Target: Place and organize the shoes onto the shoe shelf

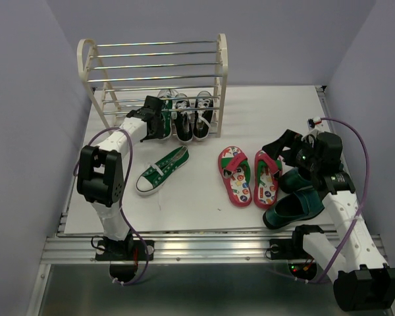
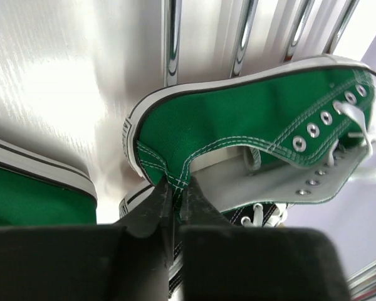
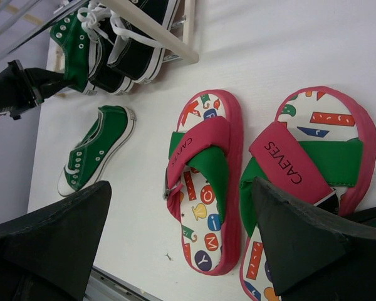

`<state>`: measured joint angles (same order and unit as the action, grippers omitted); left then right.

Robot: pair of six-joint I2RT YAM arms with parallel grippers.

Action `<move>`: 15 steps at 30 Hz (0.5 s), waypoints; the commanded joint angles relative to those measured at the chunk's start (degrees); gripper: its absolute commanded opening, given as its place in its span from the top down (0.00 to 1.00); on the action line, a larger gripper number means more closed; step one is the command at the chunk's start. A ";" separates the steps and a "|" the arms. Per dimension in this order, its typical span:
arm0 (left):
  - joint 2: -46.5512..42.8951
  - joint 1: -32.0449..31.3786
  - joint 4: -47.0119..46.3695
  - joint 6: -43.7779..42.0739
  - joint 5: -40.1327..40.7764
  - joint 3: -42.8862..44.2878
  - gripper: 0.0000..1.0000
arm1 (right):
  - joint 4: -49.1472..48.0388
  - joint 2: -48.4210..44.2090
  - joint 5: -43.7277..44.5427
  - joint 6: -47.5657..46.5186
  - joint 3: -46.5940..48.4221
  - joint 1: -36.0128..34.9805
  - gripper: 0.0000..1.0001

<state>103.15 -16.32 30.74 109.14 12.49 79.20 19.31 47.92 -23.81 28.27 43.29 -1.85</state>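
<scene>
The left gripper (image 2: pixel 173 190) is clamped on the heel of the green sneaker (image 2: pixel 238 119), whose toe points away from the fingers. The right gripper (image 3: pixel 180 188) gapes above the flip-flops (image 3: pixel 207 163).

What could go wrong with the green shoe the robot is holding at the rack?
1. The left gripper pinches only the thin heel edge of the green canvas sneaker with white laces, so it might slip out or swing.
2. The shelf's thin chrome bars have gaps; the sneaker could tip or sag between them.
3. The black white-laced sneakers sit right beside it and could get nudged.
</scene>
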 commanded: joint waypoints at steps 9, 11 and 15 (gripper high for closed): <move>-2.52 1.02 1.33 -1.04 6.58 3.50 1.00 | -0.41 -0.02 0.70 -1.20 0.83 0.00 0.00; -3.04 0.94 3.87 0.36 8.33 3.77 1.00 | -0.41 -0.11 1.05 -1.46 0.92 0.00 0.00; -5.24 0.94 4.41 1.86 11.15 2.20 1.00 | -0.41 0.33 1.23 -1.64 0.83 0.00 0.00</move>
<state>103.24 -15.68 33.74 108.49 17.23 79.66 19.31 48.14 -23.09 27.81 43.29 -1.85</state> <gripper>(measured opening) 0.084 0.995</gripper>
